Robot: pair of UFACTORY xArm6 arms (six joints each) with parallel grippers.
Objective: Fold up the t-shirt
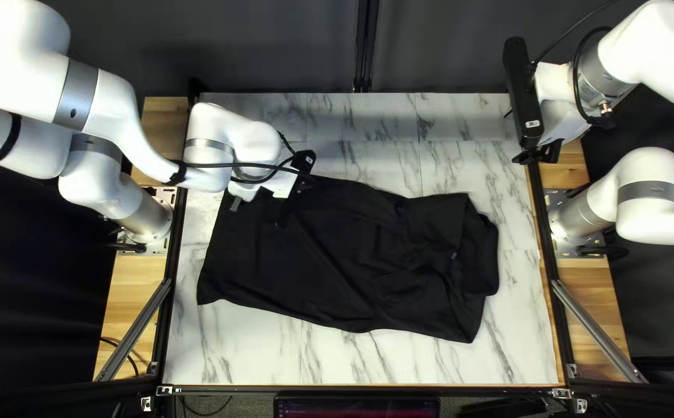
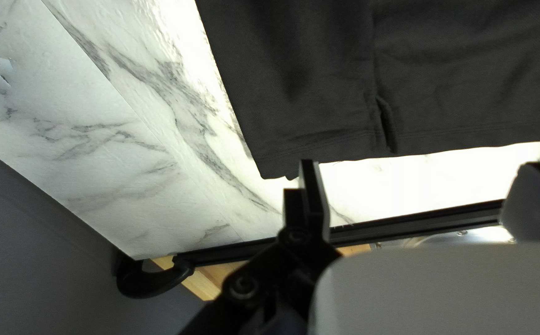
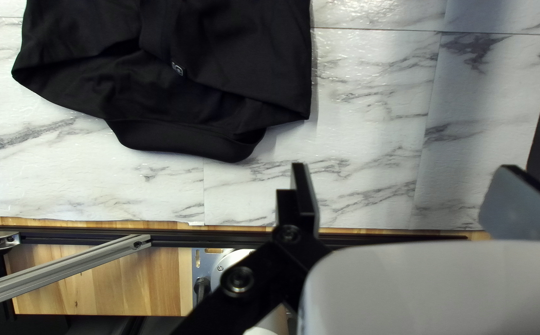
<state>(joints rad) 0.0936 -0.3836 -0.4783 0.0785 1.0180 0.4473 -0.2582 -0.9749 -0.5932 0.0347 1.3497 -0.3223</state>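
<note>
The black t-shirt (image 1: 337, 255) lies spread lengthwise across the marble-patterned table, with uneven, overlapping cloth at its right end. My left gripper (image 1: 259, 209) hangs over the shirt's upper left corner. In the left wrist view, the open left gripper (image 2: 422, 180) has its fingers wide apart, one near the corner of the shirt's hem (image 2: 319, 118); neither holds cloth. High at the table's far right corner is my right gripper (image 1: 538, 155), away from the shirt. The right wrist view has the open right gripper (image 3: 412, 186) well away from the shirt's collar end (image 3: 189, 136), nothing between its fingers.
Bare marble-patterned table (image 1: 236, 348) shows in front of the shirt, with more behind it and to its right. A dark metal frame (image 1: 368, 388) runs along the table's edges. Silver braces (image 1: 596, 329) slant across the wooden side strips. A dark curtain (image 1: 275, 46) hangs behind.
</note>
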